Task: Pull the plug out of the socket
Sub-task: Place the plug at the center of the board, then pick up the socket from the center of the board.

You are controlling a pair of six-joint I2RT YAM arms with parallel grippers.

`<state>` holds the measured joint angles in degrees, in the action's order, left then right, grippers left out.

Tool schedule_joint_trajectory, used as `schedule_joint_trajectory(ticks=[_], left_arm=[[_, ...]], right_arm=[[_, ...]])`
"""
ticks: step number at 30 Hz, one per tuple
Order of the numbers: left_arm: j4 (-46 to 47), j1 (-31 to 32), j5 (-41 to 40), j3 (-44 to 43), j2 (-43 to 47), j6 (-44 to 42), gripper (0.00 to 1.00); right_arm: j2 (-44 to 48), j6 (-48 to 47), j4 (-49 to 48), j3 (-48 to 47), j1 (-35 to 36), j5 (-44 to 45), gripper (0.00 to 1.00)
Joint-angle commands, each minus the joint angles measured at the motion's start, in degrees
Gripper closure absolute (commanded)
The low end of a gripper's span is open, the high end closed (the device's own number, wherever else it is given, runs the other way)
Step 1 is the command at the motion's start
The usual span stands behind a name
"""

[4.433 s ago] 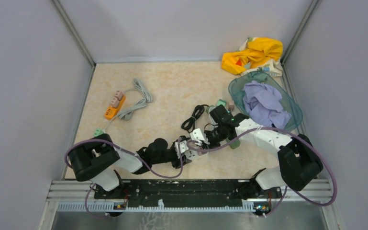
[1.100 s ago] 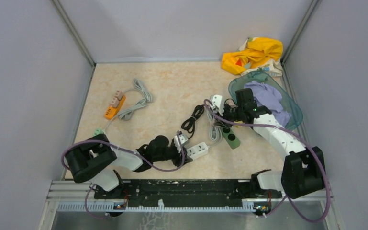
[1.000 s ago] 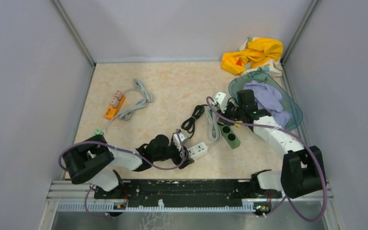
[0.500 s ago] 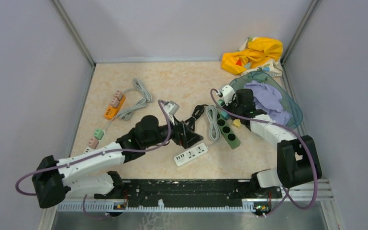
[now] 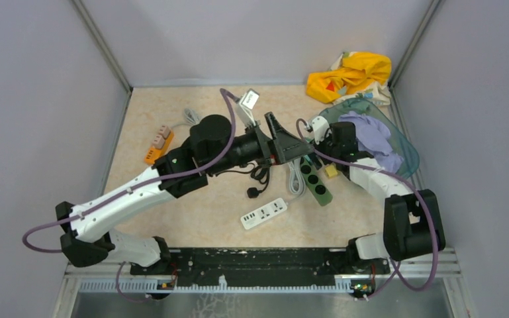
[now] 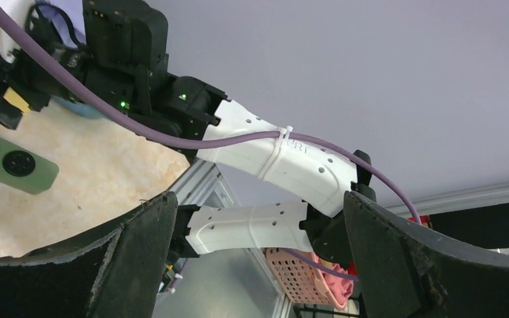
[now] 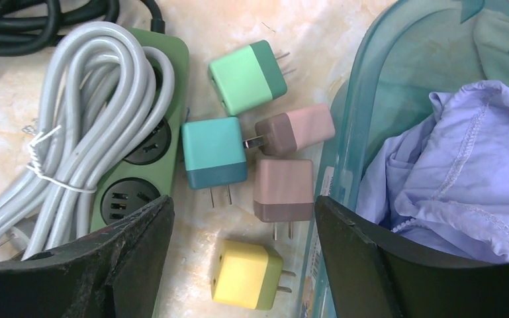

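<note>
Plugs (image 7: 215,154) lie loose beneath the parted right gripper (image 7: 240,205).

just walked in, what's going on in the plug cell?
Both grippers are open and empty. The right gripper hovers over five loose plugs lying between the green power strip and the teal basket. The left gripper is up in the air, aimed toward the right arm. The orange strip at far left has seated plugs in it.

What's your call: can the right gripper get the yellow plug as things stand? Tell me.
Probably yes. The right gripper hangs open just above the yellow plug, which lies uncovered; the nearest pink plug may crowd a finger.
</note>
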<state>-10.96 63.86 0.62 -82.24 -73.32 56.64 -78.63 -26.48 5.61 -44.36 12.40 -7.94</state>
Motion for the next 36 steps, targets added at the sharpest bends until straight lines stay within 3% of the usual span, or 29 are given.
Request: schedule_joint_trajectory(ticks=[1, 10, 21, 36], left_arm=[[-5.94, 1.86, -1.33, -7.49, -4.81, 3.62, 0.00], [-2.96, 1.84, -4.16, -15.48, -9.20, 3.94, 0.00], [3.90, 0.54, 1.23, -21.36, -14.47, 2.78, 0.01], [8.47, -5.18, 6.95, -16.74, -13.46, 0.58, 0.00]], right_arm=[[3.51, 0.87, -1.40, -1.30, -0.80, -5.48, 0.23], [4.36, 0.81, -1.44, -0.97, -1.37, -8.11, 0.23], [5.32, 0.49, -1.38, -0.77, -1.51, -9.48, 0.23], [4.91, -0.23, -1.45, -0.62, -1.63, -9.83, 0.23]])
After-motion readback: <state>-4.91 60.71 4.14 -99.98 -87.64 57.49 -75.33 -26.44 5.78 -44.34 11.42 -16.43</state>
